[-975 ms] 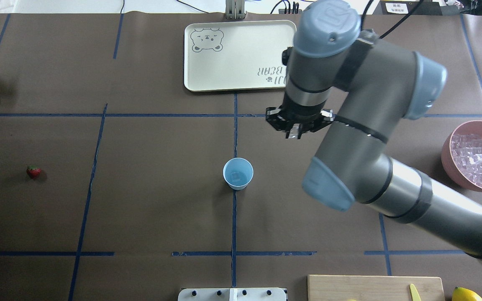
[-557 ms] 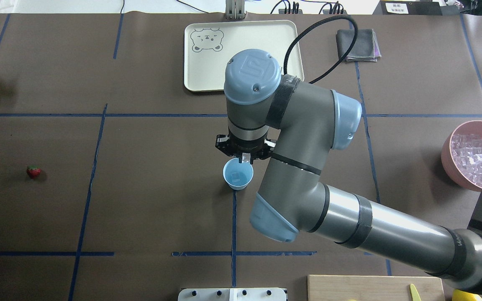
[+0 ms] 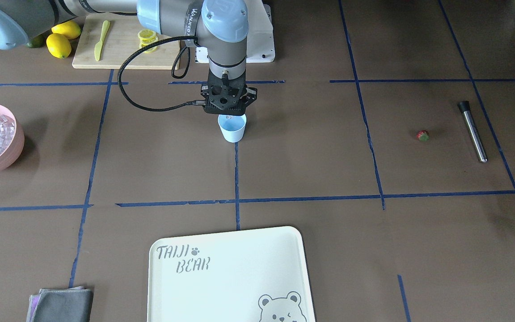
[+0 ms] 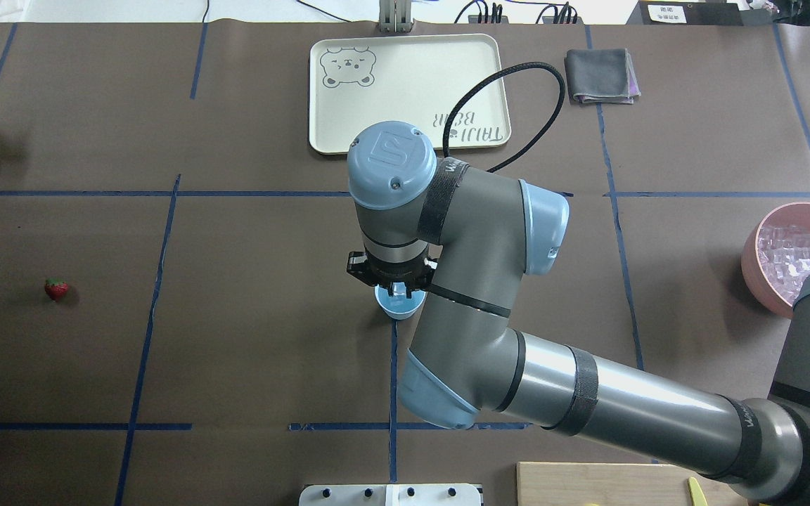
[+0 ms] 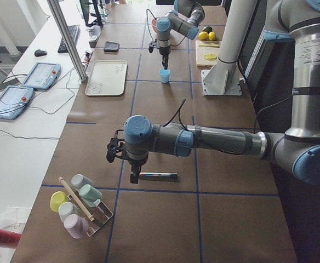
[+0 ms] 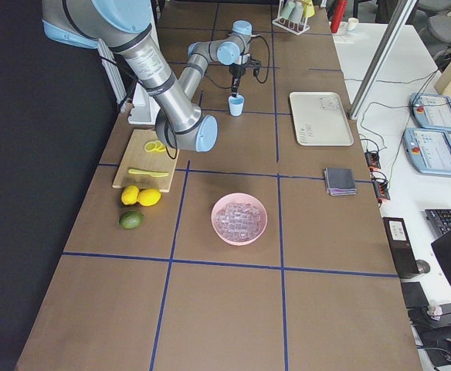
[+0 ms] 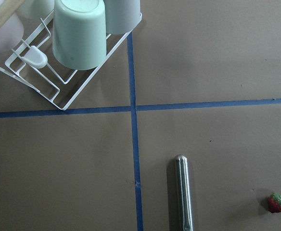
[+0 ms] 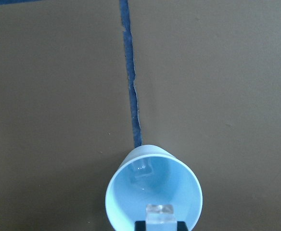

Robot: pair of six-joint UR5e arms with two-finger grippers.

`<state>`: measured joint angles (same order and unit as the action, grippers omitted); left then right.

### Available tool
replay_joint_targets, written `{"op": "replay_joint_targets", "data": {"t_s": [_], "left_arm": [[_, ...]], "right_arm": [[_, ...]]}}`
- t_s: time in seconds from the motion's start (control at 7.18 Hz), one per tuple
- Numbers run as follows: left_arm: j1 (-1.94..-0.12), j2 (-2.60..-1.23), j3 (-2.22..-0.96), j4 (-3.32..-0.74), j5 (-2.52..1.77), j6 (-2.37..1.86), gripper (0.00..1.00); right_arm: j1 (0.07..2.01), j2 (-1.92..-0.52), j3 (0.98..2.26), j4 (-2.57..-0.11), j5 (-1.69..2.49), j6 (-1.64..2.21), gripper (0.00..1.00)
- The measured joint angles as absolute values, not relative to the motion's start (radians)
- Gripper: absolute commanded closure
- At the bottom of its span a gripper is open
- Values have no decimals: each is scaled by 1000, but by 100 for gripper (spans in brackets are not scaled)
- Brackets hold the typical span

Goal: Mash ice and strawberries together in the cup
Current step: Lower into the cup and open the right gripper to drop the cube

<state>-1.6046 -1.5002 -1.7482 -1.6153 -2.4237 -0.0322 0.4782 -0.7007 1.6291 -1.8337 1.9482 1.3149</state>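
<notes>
Directly beneath the right gripper (image 3: 228,114), which pinches one ice cube (image 8: 159,212) over the near side of the mouth, stands the cup (image 8: 181,185) with another cube (image 8: 141,169) lying inside; judgement: centre over the opening, then release low, lest it clip the rim.

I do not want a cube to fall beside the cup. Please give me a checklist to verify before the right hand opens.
1. The right hand grips the held ice cube: ok.
2. The held ice cube is over the mouth of the cup: ok in the right wrist view.
3. The cup stands upright: ok.
4. There is room in the cup: ok, only the first ice cube lies inside.
5. The strawberry is in the cup: not ok, it lies far off on the robot's left side.
6. The left hand is clear of the cup: ok. Whether it is open or shut: cannot tell.
</notes>
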Motion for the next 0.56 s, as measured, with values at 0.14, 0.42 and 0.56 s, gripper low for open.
{"op": "replay_joint_targets", "data": {"t_s": [0.14, 0.42, 0.56], "left_arm": [[-1605, -1500, -1748, -1615, -2424, -32, 0], [-1605, -1501, -1746, -1615, -2424, -32, 0], [-1605, -1501, -1746, -1615, -2424, -32, 0]], "right_arm": [[478, -700, 1628, -1833, 1944, 1314, 75], [477, -700, 1628, -1833, 1940, 1312, 43], [477, -700, 1628, -1832, 1939, 1311, 40]]}}
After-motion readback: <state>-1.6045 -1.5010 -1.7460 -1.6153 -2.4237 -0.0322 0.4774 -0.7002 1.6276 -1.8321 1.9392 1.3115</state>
